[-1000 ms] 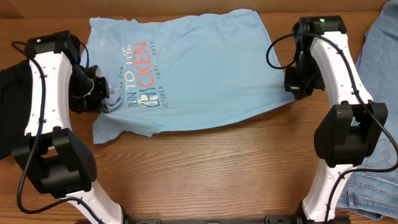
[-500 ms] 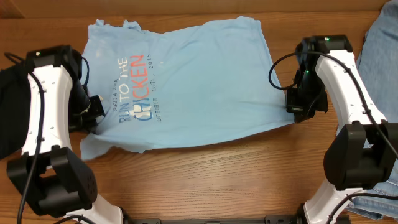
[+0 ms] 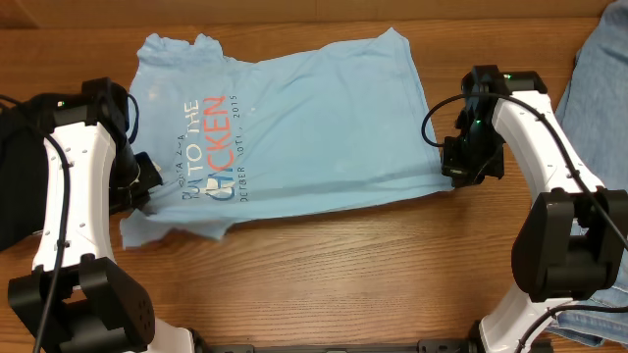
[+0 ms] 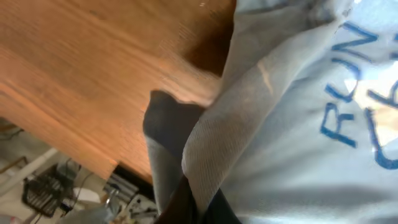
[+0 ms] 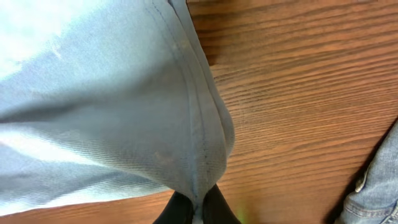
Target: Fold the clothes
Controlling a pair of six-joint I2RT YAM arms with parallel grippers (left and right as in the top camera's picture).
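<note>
Left gripper (image 3: 145, 184) pinched tight on collar-end edge of T-shirt (image 3: 314, 127); right gripper (image 3: 453, 169) clamped on hem corner at opposite end. Shirt lies on far half of table (image 3: 343, 284), print up, stretched between my two grips, rumpled near left sleeve. Judgement: thin cotton, light, limp, no stiffness; sags and bunches when lifted; neither slippery nor fragile. Best holds: hem corners and shoulder seams, both layers pinched, cloth kept taut for straight fold line.

Overhead bright, even, sharp; wrist views soft, blurred close-up; shadow under T-shirt (image 4: 280, 143).
</note>
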